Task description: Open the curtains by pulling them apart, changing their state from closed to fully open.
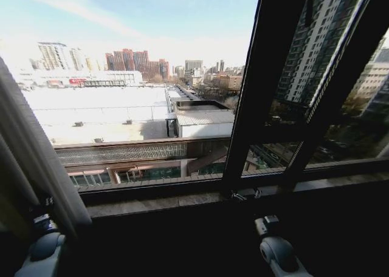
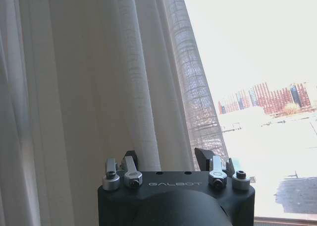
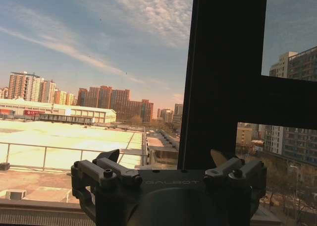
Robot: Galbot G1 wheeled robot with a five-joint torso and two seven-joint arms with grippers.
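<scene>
looking down from the head camera, i see the tall sheer cream-white pleated curtain bunched at the far left edge of the window, leaning across the left side of the pane, with the glass to its right uncovered and the city rooftops plain beyond. a thick black window frame bar stands upright right of centre, and a dark stone sill runs along the bottom of the glass.

my left gripper sits low at the left, right against the curtain folds. from its wrist camera i see its two dark fingertips spread apart, with a pleat of the fabric hanging between them; the jaws are parted and not pinching anything, though i cannot tell whether the cloth brushes either tip. the translucent weave shows a fine grid where the light comes through at the curtain's edge, and bright sky and red-brown buildings lie past it.

my right gripper is low at the right, below the sill in the head view, well apart from the curtain. its wrist camera shows its fingers splayed wide with nothing between them, pointed at the glass beside the black bar.
</scene>
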